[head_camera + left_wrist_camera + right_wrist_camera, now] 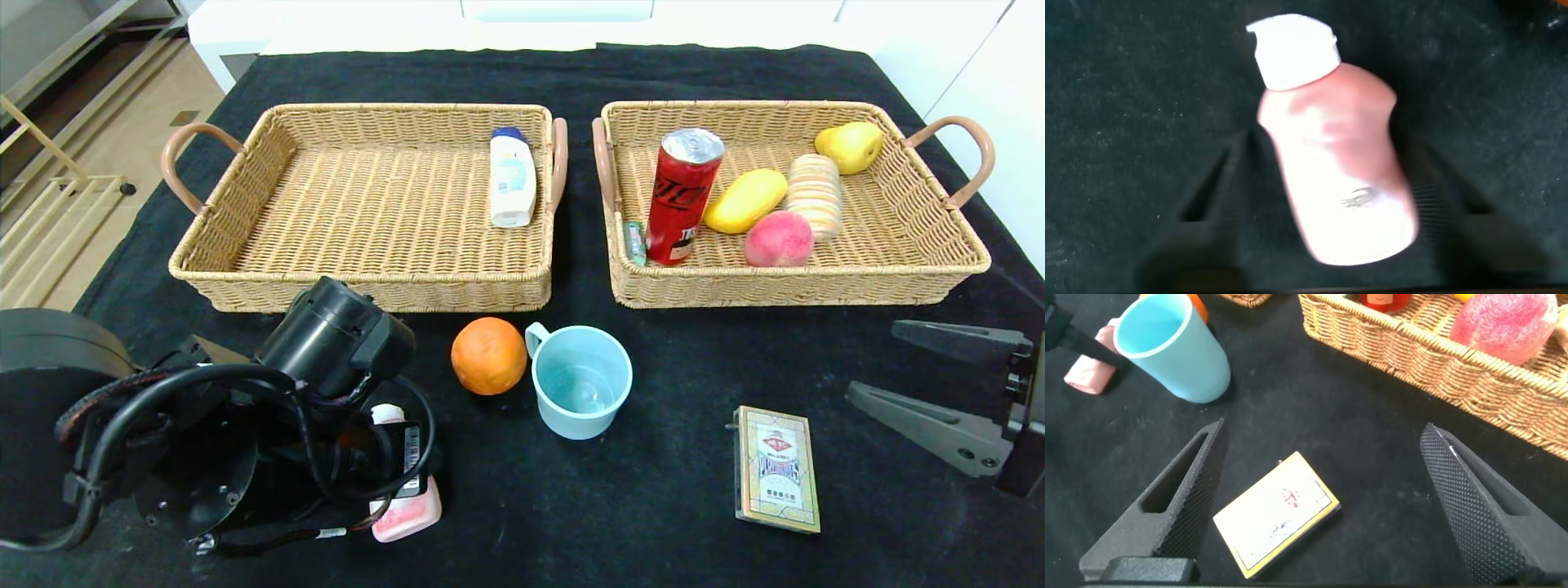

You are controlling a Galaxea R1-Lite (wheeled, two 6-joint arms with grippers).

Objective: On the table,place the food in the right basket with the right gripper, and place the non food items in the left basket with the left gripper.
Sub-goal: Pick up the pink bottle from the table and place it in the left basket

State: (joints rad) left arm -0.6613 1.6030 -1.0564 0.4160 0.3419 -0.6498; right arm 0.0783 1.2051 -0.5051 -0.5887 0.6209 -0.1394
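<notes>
Left wrist view: pink bottle [1335,163] lies flat on the black cloth, straight below the left gripper [1323,220] and between its two fingers [1208,204] — gaps show on both sides, so jaws are part-open and nothing is gripped yet. Bottle's long axis runs crosswise to the closing line, white cap [1294,51] pointing out past the fingertips, so the jaws would meet its flat sides. Good alignment for a squeeze, in my read.

Head view: bottle [406,510] is at the near-left of the table, mostly hidden under the left arm, cap end toward the baskets. Left basket [245,269] sits just beyond it, holding one white bottle [513,175].

Right gripper [922,384] hangs wide open at the near-right, idle, to the right of the card box [775,468]. Left arm is clearly nearer the pink bottle, and it's non-food, so it's the left's job.
</notes>
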